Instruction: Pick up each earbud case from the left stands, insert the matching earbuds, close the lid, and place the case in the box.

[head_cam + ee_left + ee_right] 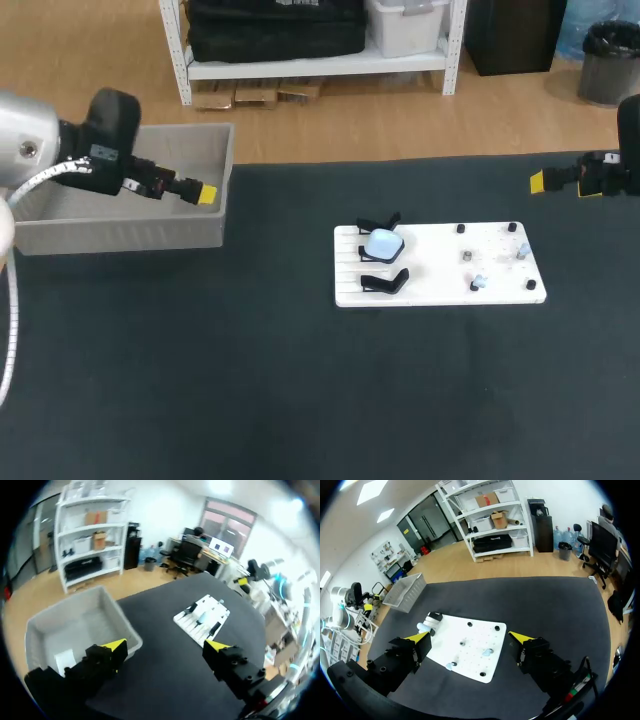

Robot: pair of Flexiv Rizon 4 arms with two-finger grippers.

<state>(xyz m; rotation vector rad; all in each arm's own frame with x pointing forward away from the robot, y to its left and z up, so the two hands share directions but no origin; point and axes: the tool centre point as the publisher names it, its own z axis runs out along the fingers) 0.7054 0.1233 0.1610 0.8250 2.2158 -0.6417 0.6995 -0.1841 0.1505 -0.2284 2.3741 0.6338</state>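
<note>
A rounded, pale-blue earbud case [383, 243] sits between black stands [385, 282] on a white board [430, 265]. The board lies on the dark table [250, 400]. The left tool [166, 646] and right tool [470, 638] both gape, empty.

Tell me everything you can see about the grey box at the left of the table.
The grey box is a rectangular open-topped bin, plastic by its look, with pale, slightly flared walls. It stands upright on the table, at its far left corner. A small white object lies on its floor. The left gripper hangs above its wall, jaws open, apparently not touching it.
</note>
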